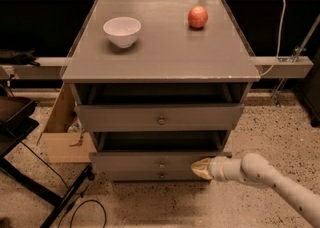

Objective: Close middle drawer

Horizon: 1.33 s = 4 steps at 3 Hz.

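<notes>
Grey wood is taking the push here: the middle drawer (pixel 130 162) is sitting just left of and behind the jaws, its front standing well out from the cabinet, with a dark slot showing above it. The gripper (pixel 199 168) is, as far as I can judge, pressing on the right part of that front, to the right of the small knob (pixel 161 164). Its jaws are looking drawn together into one pale tapered tip, showing no gap and clasping nothing. Since the contact is lying off-centre, the box could be racking on its runners. The push is best going straight inward, level and slow, easing toward the knob if the left side is lagging. The tip is also riding low on the front, just above the bottom drawer (pixel 130 175), so it needs keeping from slipping down. The arm (pixel 270 179) is trailing away to the right of the jaws.

Far left of the jaws, a cardboard box (pixel 62 142) is leaning beside the cabinet on the floor. Above the jaws, the top drawer (pixel 120 118) is standing partly out. On the cabinet top (pixel 165 57), a white bowl (pixel 122 31) is resting well above and to the left, and a red apple (pixel 198 17) is resting almost straight above. Up to the right, a white cable (pixel 280 27) is hanging, and speckled floor (pixel 280 137) is spreading beyond.
</notes>
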{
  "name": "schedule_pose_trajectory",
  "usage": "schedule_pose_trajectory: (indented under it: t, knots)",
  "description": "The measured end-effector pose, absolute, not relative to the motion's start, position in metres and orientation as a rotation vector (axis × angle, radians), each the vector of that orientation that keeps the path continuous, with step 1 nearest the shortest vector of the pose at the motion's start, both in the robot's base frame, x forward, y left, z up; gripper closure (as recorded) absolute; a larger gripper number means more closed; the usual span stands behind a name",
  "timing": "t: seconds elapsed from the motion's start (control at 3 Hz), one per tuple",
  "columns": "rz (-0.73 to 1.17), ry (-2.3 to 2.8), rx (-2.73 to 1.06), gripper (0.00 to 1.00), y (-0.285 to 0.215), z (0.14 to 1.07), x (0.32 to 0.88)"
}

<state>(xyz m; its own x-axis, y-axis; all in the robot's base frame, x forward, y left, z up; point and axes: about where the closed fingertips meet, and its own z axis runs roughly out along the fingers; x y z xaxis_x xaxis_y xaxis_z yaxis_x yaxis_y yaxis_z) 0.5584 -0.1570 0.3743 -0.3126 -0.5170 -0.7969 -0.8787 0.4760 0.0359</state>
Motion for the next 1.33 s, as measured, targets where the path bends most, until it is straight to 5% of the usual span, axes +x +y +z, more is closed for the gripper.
schedule_pose_trajectory:
  t: [0.33, 1.33]
  knots:
    - [0.579, 1.932, -1.143, 1.00, -0.1621, 0.3951, 0.5928]
    - [0.571, 1.928, -1.139, 0.37, -0.1643, 0.3976, 0.5978]
